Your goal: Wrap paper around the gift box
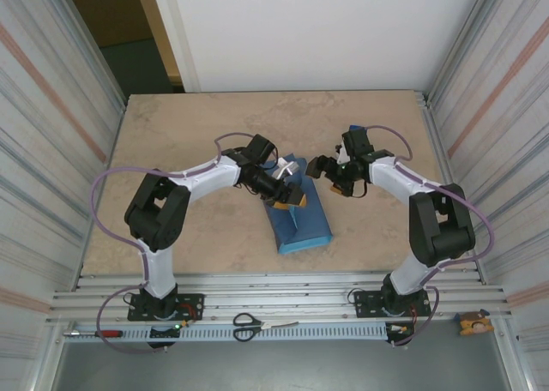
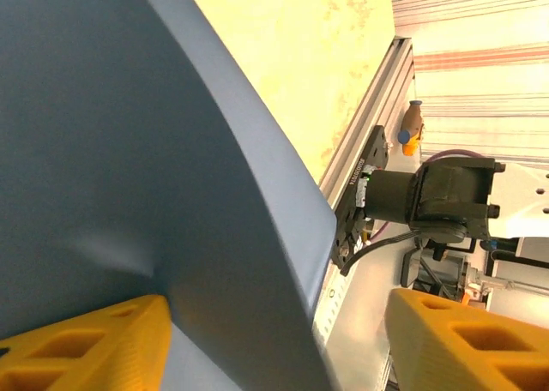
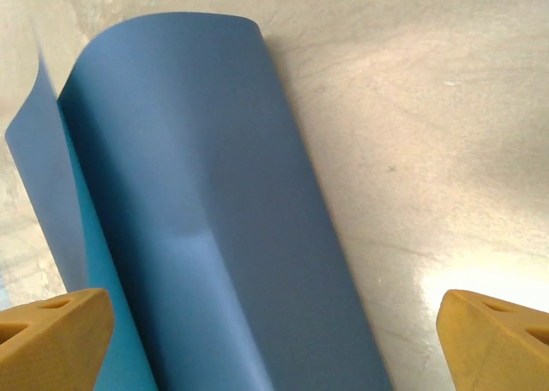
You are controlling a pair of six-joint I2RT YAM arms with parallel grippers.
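The paper (image 1: 302, 211) lies folded over itself at the table's middle, slate blue outside with a lighter blue strip along its near edge. The gift box is hidden. My left gripper (image 1: 290, 197) hangs over the paper's left part. In the left wrist view its yellow fingers (image 2: 86, 344) stand wide apart, a raised fold of the paper (image 2: 171, 194) rises between them, and the left gripper (image 2: 274, 348) is open. My right gripper (image 1: 321, 167) hovers just right of the paper's far end. In the right wrist view the right gripper (image 3: 274, 348) is open over the curled paper (image 3: 214, 228).
Scissors (image 1: 249, 325) and a red-handled tool (image 1: 99, 333) lie on the aluminium rails at the near edge, and a small orange object (image 1: 474, 324) sits at the near right. Corrugated walls close in both sides. Bare tabletop (image 1: 206, 125) surrounds the paper.
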